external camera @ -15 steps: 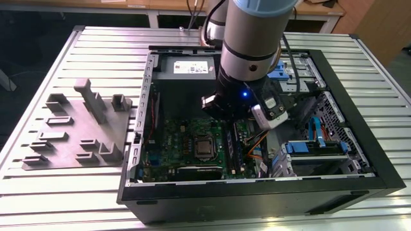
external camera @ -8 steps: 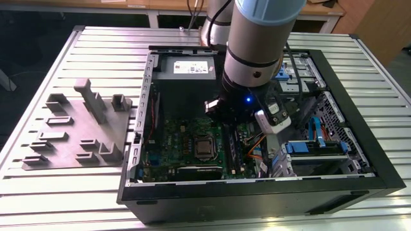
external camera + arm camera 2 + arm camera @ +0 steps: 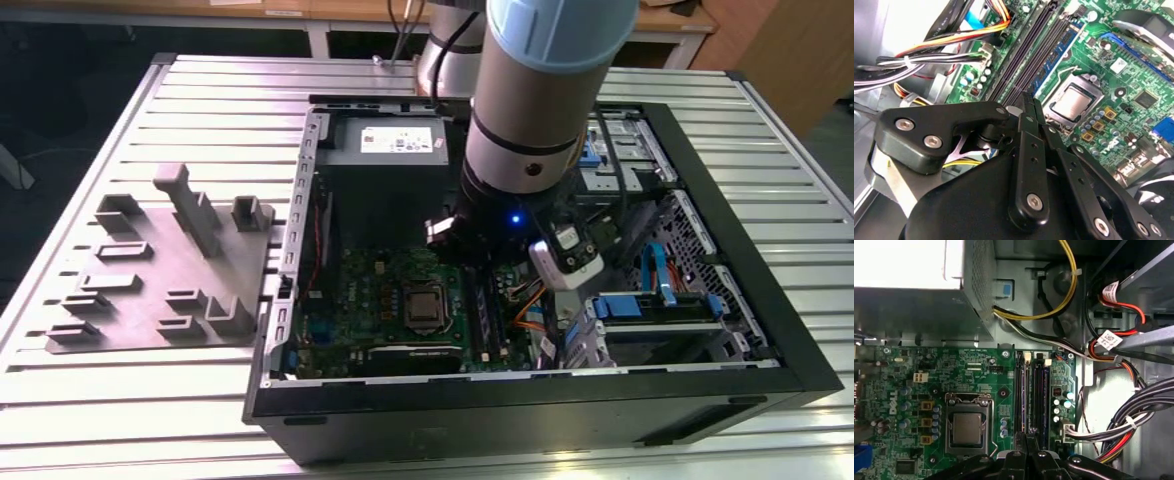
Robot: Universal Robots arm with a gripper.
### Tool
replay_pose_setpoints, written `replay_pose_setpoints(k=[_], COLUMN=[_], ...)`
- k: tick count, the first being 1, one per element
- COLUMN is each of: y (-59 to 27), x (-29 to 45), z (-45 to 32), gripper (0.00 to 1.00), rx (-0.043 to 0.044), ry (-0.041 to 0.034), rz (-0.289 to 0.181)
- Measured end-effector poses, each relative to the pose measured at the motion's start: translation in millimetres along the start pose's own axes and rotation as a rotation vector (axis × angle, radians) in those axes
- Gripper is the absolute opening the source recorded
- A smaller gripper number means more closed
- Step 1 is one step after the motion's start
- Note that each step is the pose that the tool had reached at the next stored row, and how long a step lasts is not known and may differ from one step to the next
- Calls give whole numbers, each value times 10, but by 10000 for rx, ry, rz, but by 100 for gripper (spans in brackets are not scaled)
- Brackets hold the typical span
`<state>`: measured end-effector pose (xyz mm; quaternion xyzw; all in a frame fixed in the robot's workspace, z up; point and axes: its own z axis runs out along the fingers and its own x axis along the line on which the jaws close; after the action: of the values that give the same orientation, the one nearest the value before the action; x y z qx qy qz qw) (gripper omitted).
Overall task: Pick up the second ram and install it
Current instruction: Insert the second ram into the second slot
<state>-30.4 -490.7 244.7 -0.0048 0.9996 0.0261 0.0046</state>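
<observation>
**Gripper down at the memory slots, fingers drawn together**

Arm point(image 3: 534, 100): it comes in from the far side of the ribbed aluminium worktop point(image 3: 787, 160) and drops almost straight down into the open black computer case point(image 3: 534, 405). The wrist sits low inside, above the green motherboard point(image 3: 979, 375). It is to the exterior view's right of the square, metal-capped processor socket point(image 3: 966, 427).

Gripper point(image 3: 1027, 436) point(image 3: 1027, 100): in both wrist views I see the black, bolted finger links closed to a narrow pinch, tips side by side with hardly a gap. The tips are right over the long black slots point(image 3: 1041, 395).

The second ram point(image 3: 1023, 395): in the first wrist view I read it as the thin dark strip standing on edge in the slot line. It runs away from the tips toward the grey perforated power-supply box point(image 3: 976, 290). I cannot tell whether the tips clamp it or merely touch its upper edge.

Other: a matte grey plastic fixture plate point(image 3: 160, 280) with raised blocks lies flat on the worktop at the exterior view's left of the case, well apart from the gripper. Bundled cables point(image 3: 1139, 425) in black, white, red and yellow run beside the slots.
</observation>
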Motion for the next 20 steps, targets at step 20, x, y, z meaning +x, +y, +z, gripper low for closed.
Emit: replay_pose_setpoints(k=[20], y=[-7], x=[-28], z=[131], gripper=[11], rx=[-2], ry=[-24], rz=[0])
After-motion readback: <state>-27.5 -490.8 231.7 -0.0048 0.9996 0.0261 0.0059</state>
